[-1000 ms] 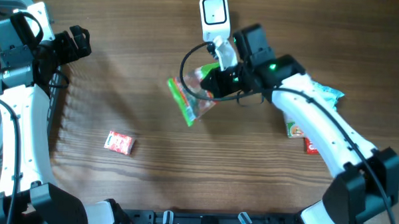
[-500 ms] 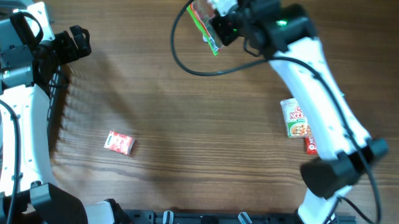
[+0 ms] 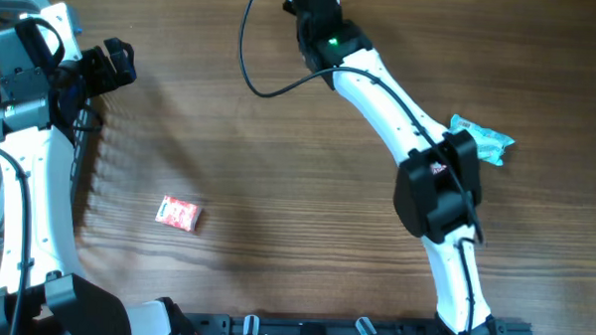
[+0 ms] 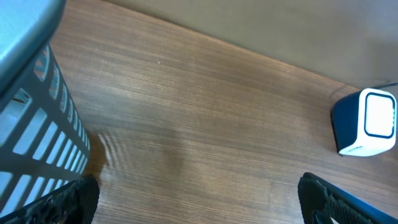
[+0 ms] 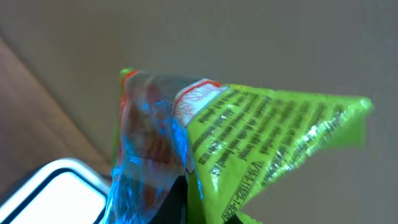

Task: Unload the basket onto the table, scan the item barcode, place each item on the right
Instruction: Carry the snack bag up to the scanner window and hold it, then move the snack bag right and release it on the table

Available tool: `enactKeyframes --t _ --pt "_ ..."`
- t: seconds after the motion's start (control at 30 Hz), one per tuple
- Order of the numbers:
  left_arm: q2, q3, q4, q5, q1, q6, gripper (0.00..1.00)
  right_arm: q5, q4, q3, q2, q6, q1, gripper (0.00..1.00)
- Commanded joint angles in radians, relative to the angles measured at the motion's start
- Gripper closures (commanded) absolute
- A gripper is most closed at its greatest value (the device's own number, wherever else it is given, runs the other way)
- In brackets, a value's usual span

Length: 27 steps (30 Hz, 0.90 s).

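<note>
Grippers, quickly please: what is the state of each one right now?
Left gripper: open, holding nothing.
Right gripper: shut on the green packet.

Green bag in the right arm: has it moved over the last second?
Yes. The green bag went toward the far edge of the table, away from the unmoved red packet, leaving the overhead view.

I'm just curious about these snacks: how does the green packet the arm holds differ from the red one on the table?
The green packet is pinched in the right gripper, off the table; the red packet lies flat on it, untouched. The green packet is partly see-through; the red packet looks opaque. Both are printed packets.
</note>
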State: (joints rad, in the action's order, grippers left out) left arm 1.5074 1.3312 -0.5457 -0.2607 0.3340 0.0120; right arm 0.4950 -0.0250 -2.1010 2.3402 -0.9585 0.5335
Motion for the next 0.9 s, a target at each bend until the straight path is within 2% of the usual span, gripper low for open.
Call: enactKeyframes --t 0.0,0.07,0.17,0.4,0.6,0.73,0.87 --pt "0.000 0.012 0.002 -0.011 0.005 -0.005 0.00 0.126 0.126 -0.018 0.088 -0.138 0.000 0.96" --pt "0.000 0.012 0.002 -0.012 0.005 -0.005 0.00 0.179 0.221 -0.018 0.130 -0.184 -0.005 0.96" --pt "0.000 0.012 0.002 -0.011 0.005 -0.005 0.00 0.178 0.247 -0.018 0.155 -0.129 -0.005 0.96" --pt "0.000 0.012 0.002 -0.012 0.005 -0.005 0.00 0.178 0.066 -0.018 0.155 0.122 0.000 0.96" --pt "0.000 0.012 0.002 -0.011 0.005 -0.005 0.00 0.163 0.071 -0.018 0.151 0.122 0.010 0.96" --pt "0.000 0.012 0.002 -0.011 0.005 -0.005 0.00 0.190 0.143 -0.019 0.075 0.128 0.010 0.95" --pt "0.000 0.012 0.002 -0.012 0.005 -0.005 0.00 0.203 0.023 -0.019 -0.077 0.246 0.014 0.96"
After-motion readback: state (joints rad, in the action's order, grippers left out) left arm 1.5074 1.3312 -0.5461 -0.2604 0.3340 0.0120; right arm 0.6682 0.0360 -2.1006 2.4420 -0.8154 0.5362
